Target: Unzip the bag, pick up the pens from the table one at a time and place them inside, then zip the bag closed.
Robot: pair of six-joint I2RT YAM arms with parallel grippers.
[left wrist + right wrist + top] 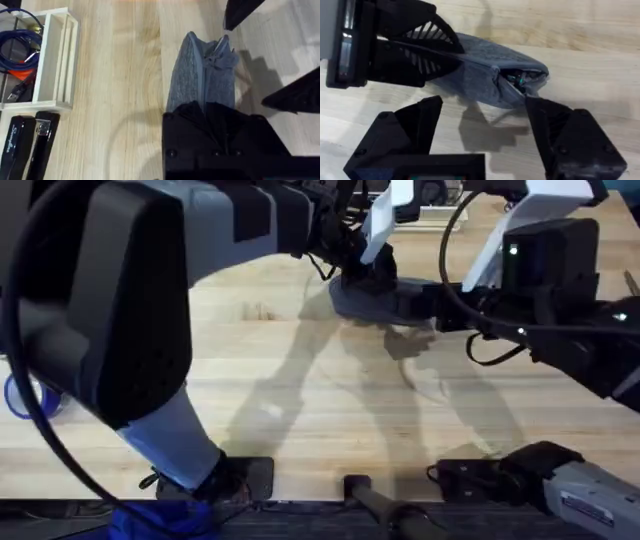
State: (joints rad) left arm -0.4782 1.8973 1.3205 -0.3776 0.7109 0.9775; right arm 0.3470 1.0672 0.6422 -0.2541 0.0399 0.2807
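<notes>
The grey felt bag (365, 302) is held up above the far middle of the table (300, 380). My left gripper (366, 272) is shut on one end of the bag (200, 75), with its black fingers (190, 117) pinching the fabric. In the right wrist view the bag (480, 75) gapes at its other end, where the zipper mouth (520, 80) stands open. My right gripper (485, 117) hovers open just before that mouth, its fingers (555, 122) apart and touching nothing. The pens are hidden; only a small dark bit shows inside the mouth.
A white wooden organiser (55, 60) holding blue and orange cables stands beside the bag, with a black stapler (27, 145) near it. A roll of blue tape (20, 395) lies at the table's left edge. Bare wood stretches between the bag and the arm bases.
</notes>
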